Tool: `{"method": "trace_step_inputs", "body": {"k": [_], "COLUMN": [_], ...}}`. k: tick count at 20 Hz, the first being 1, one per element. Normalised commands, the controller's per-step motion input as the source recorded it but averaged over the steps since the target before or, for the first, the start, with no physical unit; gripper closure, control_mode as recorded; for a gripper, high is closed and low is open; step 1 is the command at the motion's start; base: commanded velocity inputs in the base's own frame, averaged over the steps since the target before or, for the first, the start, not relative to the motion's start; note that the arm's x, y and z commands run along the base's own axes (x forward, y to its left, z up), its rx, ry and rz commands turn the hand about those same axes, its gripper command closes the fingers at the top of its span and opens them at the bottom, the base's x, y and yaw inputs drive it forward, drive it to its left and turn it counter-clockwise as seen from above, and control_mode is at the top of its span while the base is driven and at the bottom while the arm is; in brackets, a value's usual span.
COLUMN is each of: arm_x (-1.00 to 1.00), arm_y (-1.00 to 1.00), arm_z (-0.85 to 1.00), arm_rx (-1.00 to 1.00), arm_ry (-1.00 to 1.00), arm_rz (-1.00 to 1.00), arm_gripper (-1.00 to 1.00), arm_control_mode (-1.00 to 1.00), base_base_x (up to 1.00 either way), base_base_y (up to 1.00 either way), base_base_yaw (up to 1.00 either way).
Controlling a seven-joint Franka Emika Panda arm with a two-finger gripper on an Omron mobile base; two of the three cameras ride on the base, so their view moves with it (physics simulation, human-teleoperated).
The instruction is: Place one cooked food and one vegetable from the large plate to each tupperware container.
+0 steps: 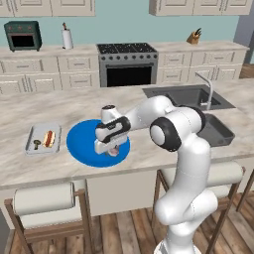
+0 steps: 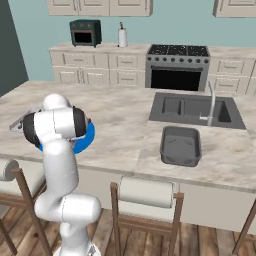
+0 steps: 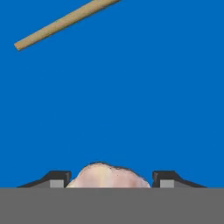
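Note:
The large blue plate [image 1: 82, 144] [image 2: 89, 136] lies on the island counter; the hand view looks straight down on its blue surface [image 3: 131, 96]. My gripper [image 1: 112, 150] [image 3: 109, 180] hangs low over the plate's right part, open, with a pale pinkish piece of food [image 3: 109, 175] [image 1: 115, 153] between its fingertips [image 3: 59, 178]. A thin wooden stick [image 3: 65, 21] lies on the plate further off. One grey tupperware tray [image 1: 31, 139] sits left of the plate and holds a hot dog [image 1: 48, 138] and a small dark item [image 1: 37, 144]. A second grey tray [image 1: 221, 133] [image 2: 181, 145] stands by the sink.
The sink [image 1: 191, 94] [image 2: 195, 107] with its tap [image 1: 208, 92] is set into the counter on the right. Bar stools [image 1: 47, 198] [image 2: 147, 192] stand along the counter's near edge. A stove [image 1: 126, 62] lines the back wall.

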Motion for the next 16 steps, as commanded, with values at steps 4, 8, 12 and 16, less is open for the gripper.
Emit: {"method": "trace_step_inputs", "body": {"k": [4, 8, 12, 16], "arm_x": [0.0, 0.0, 0.21, 0.53], "arm_y": [0.0, -0.09, -0.84, -1.0], "arm_z": [0.24, 0.94, 0.79, 0.6], "arm_rx": [0.0, -0.06, -0.06, -0.01], "arm_ry": [0.01, -0.01, 0.0, 0.0], "arm_rz": [-0.03, -0.07, -0.12, -0.19], "arm_gripper": [1.0, 1.0, 1.0, 1.0], "arm_control_mode": [-1.0, -1.0, -1.0, -1.0], "base_base_x": [0.0, 0.0, 0.0, 0.0], "base_base_y": [0.0, 0.0, 0.0, 0.0], "base_base_yaw": [0.0, 0.0, 0.0, 0.0]}}
